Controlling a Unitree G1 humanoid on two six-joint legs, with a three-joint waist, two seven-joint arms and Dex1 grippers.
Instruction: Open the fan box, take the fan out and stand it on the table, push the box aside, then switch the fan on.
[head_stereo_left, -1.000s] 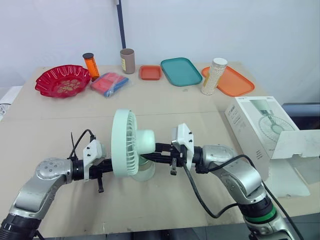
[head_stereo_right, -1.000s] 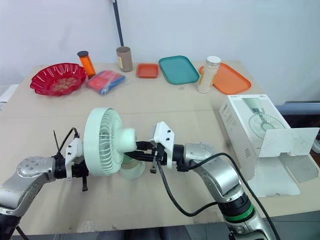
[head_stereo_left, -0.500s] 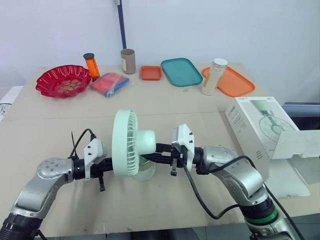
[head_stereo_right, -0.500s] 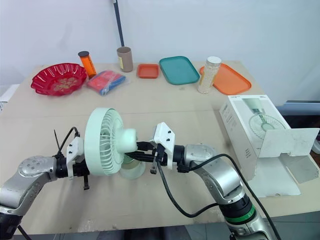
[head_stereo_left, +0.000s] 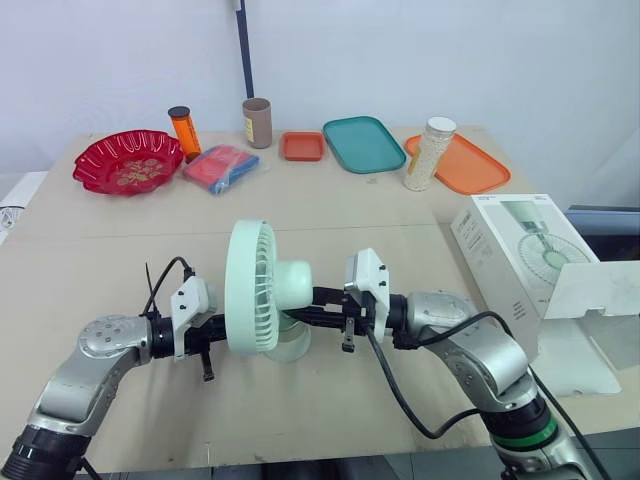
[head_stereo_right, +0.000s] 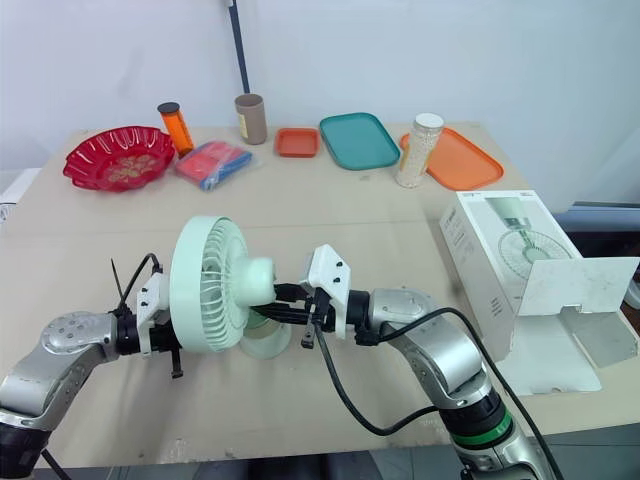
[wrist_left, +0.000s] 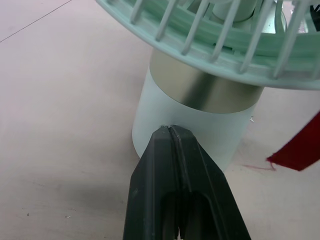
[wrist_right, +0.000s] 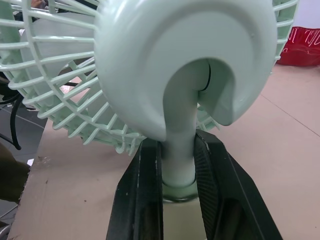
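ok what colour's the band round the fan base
Metallic grey-bronze band on the fan; clearest in left wrist view.

Bright even light, soft shadows, sharp focus, no glare

Left arm (head_stereo_left: 92, 352) and right arm (head_stereo_left: 472, 345): rounded silver-grey metal shells with black joint collars. White plastic camera mount at each wrist, left mount (head_stereo_left: 188, 303) and right mount (head_stereo_left: 366, 283). Green ring (head_stereo_left: 522, 433) on the right forearm. Thick black cable (head_stereo_left: 395, 387) looping from the right wrist; thin black cable (head_stereo_left: 158, 280) at the left wrist. Left gripper (wrist_left: 170, 131) and right gripper (wrist_right: 177, 150): two matte black tapering fingers (wrist_right: 145, 200) each.
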